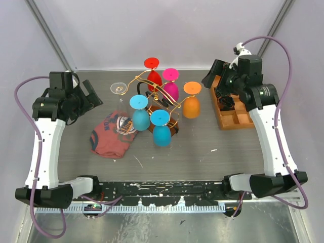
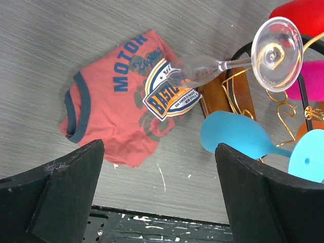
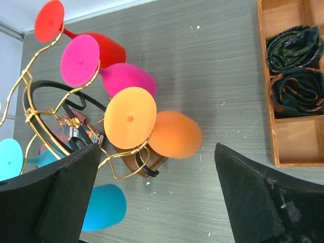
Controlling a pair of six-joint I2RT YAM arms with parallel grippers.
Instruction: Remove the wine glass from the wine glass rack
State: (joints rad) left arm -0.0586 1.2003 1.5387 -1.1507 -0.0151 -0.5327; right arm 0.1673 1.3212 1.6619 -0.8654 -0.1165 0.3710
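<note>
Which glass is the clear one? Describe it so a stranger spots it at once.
Start at the gold wire rack in the middle of the table, hung with glasses. Look to its far left arm, beyond the red shirt. The glass there is see-through, while every other is solid red, pink, orange or blue.

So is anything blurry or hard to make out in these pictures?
Top external view: even, soft light, faint shadows; the clear wine glass barely stands out. Left wrist view: red T-shirt print crisp. Right wrist view: orange wine glass sharp, fingers dark.
</note>
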